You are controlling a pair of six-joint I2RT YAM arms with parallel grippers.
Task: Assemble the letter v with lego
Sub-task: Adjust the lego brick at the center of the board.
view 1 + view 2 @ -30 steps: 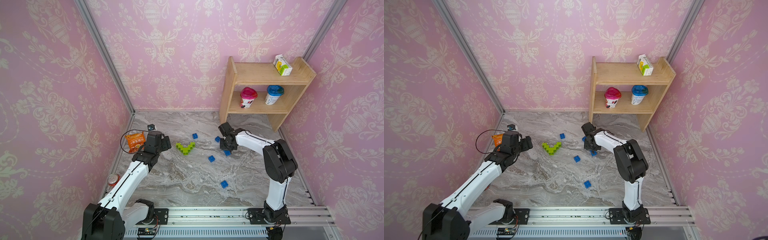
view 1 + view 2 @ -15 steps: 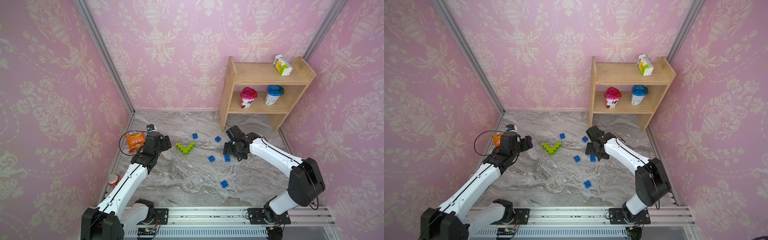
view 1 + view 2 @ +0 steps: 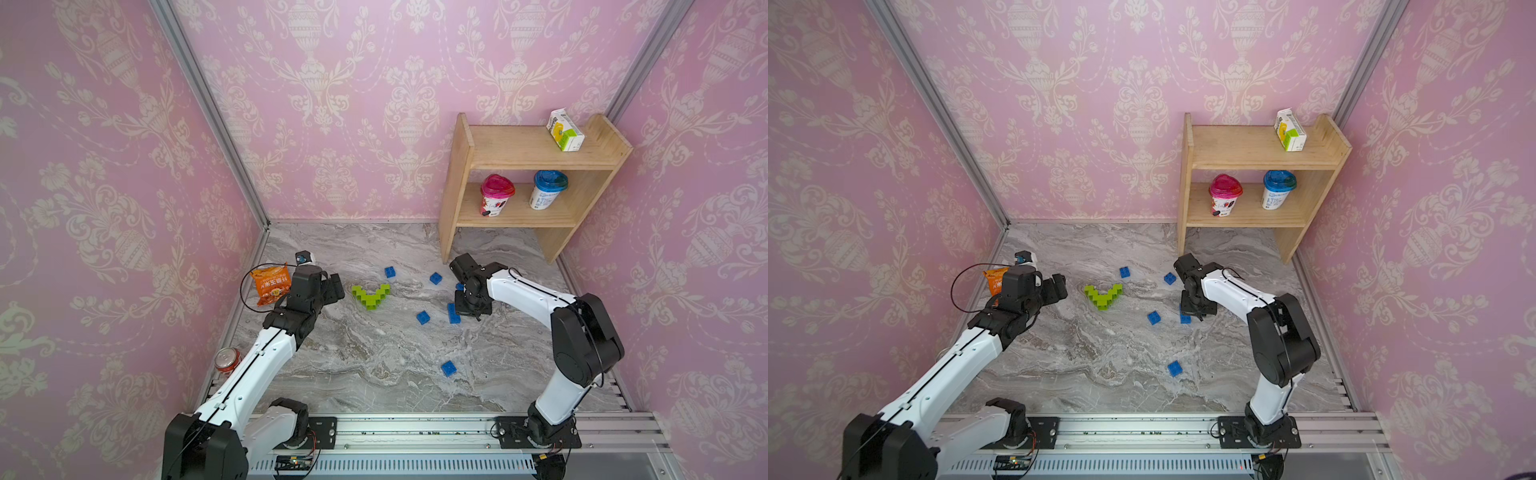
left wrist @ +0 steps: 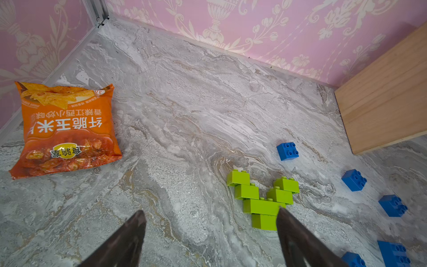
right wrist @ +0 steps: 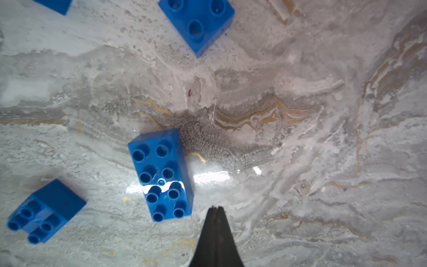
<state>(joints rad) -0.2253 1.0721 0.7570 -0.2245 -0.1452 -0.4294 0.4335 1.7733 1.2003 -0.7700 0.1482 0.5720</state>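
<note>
V looks built
The lime green plastic lego V (image 3: pixel 371 296) lies on the table (image 3: pixel 374 374). Your right pincer (image 5: pixel 216 209) is clenched, empty, by a long blue brick (image 5: pixel 161 175); left pincer (image 4: pixel 210 210) released. Next: pull back.

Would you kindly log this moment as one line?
green lego V formed; left fingers open, empty; right fingers shut, empty, beside long blue brick

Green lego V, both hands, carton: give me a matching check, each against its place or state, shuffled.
Things:
1. left hand
2. right hand
3. green lego V
4. carton

Place or state:
a. shut, holding nothing
b. on top of the wooden shelf
c. open
d. lying on the marble tabletop between the arms

Pairs: 1-c, 2-a, 3-d, 4-b
</note>
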